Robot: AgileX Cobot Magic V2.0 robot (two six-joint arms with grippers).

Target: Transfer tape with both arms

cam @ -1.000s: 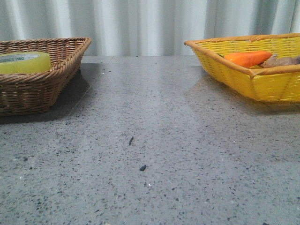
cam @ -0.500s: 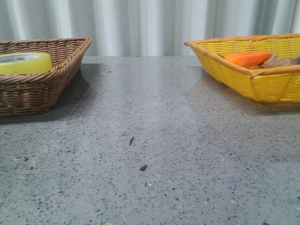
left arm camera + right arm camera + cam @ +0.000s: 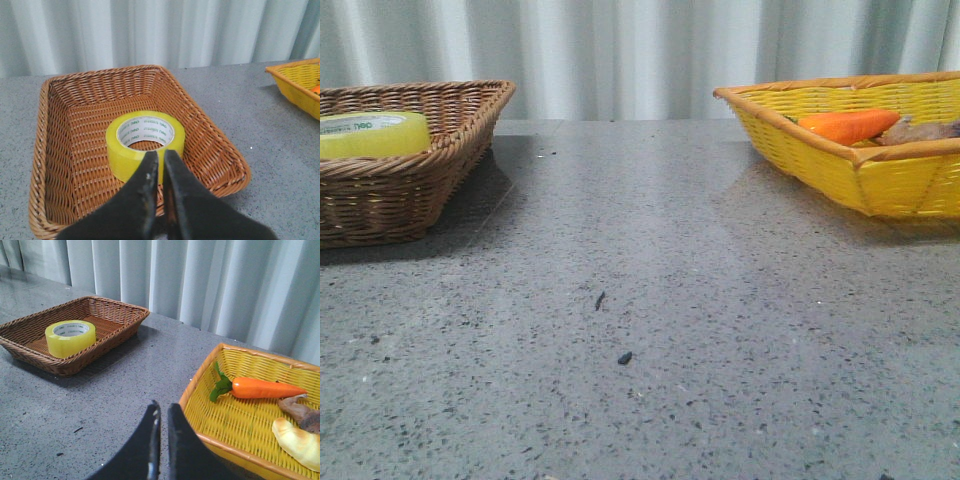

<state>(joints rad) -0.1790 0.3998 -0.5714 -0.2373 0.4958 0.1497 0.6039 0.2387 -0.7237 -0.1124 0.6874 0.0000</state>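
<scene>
The tape (image 3: pixel 145 145) lies flat, hole upward, on the floor of the brown basket (image 3: pixel 55 150), which sits at the far left corner of the desk (image 3: pixel 650 250). The roll is about in the middle of the basket floor, clear of all four walls (its white core carries small green lettering).

The left gripper (image 3: pixel 161 159) hangs above the near rim of the brown basket, its two black fingers drawn almost together with only a thin slit between them and nothing held. Their tips line up with the near side of the tape in the left wrist view, but whether they touch it cannot be told.

The right gripper (image 3: pixel 161 412) is likewise nearly closed and empty, raised over the desk just beside the yellow basket (image 3: pixel 200 390), which stands at the far right corner. In that basket lie an orange carrot (image 3: pixel 262 388) with green leaves, a pale yellowish item (image 3: pixel 297 440) and a brownish piece (image 3: pixel 302 412) next to it.

The front view shows neither arm. Between the baskets the grey speckled surface bears two small dark specks (image 3: pixel 624 357).
</scene>
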